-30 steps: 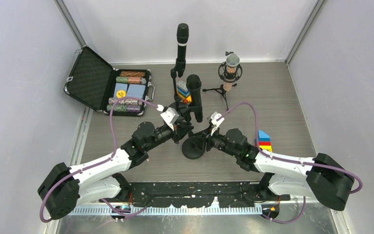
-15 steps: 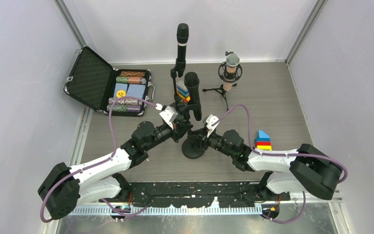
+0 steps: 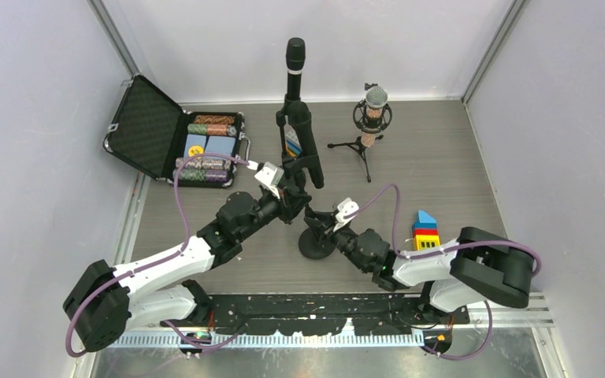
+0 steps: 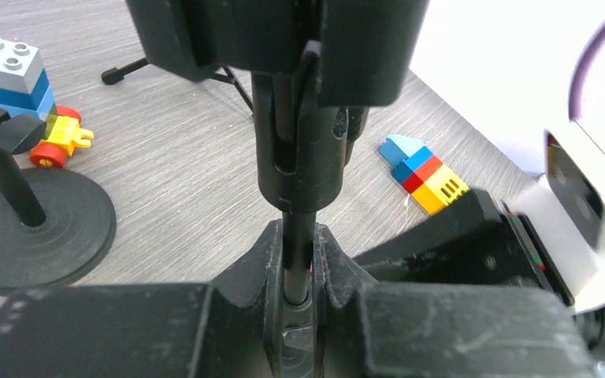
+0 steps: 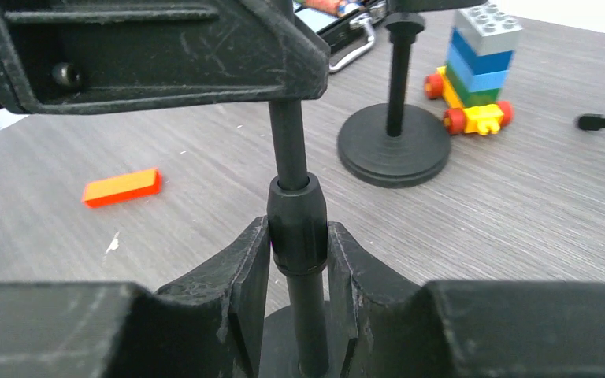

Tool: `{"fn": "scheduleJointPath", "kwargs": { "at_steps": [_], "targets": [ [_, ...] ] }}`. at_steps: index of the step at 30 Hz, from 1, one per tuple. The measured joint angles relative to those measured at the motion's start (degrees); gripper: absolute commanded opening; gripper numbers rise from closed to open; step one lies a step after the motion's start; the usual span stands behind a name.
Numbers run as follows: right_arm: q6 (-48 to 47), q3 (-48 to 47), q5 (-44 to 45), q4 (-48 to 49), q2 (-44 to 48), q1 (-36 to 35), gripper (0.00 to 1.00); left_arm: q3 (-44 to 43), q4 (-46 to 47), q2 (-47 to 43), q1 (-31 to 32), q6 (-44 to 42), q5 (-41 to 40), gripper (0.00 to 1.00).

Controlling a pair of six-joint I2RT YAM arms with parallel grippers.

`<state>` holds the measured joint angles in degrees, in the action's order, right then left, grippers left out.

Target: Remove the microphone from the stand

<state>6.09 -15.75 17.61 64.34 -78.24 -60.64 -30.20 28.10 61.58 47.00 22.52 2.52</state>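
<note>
The black microphone [image 3: 304,143] sits in the clip at the top of the near stand and leans back to the left. Its round base [image 3: 313,244] rests on the table. My left gripper [image 3: 295,191] is shut on the thin upper pole [image 4: 297,252] just below the clip joint [image 4: 299,157]. My right gripper [image 3: 320,223] is lower down, with its fingers [image 5: 240,272] pressed on both sides of the pole's thick collar [image 5: 297,228], well above the base.
A second black microphone [image 3: 295,59] stands behind on its own round base [image 5: 394,146], next to a toy brick car [image 5: 476,75]. A silver-headed microphone on a tripod [image 3: 374,112] is at back right. An open case [image 3: 197,142] lies left, coloured bricks [image 3: 426,228] right, an orange brick [image 5: 122,187] near.
My right gripper slid in toward the stand and closed on the collar. The microphone tipped back and left as the left gripper shifted slightly away.
</note>
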Motion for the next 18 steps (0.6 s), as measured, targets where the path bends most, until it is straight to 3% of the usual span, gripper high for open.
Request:
{"fn": "scheduleJointPath", "kwargs": {
  "at_steps": [6, 12, 14, 17, 18],
  "targets": [
    [-5.73, -3.78, 25.86, 9.09, -9.42, -11.63, 0.00, -0.59, -1.20, 0.02, 0.61, 1.55, -2.89, 0.00],
    [-7.19, -9.18, 36.92, 12.07, -15.96, -15.17, 0.04, -1.44, -3.13, -0.11, 0.66, 0.35, -5.11, 0.00],
    [-6.64, -9.16, 36.68, 12.13, -16.02, -15.23, 0.17, -1.64, -3.96, -0.50, 0.85, -0.66, -5.05, 0.00],
    [-5.31, -8.04, 33.88, 11.72, -15.10, -14.86, 0.64, -1.75, -5.68, -1.66, 1.14, -3.30, -3.91, 0.00],
    [-4.15, -7.15, 31.80, 10.84, -13.79, -14.34, 0.65, -1.73, -5.95, -1.95, 1.22, -3.76, -3.45, 0.00]
  ]
}}
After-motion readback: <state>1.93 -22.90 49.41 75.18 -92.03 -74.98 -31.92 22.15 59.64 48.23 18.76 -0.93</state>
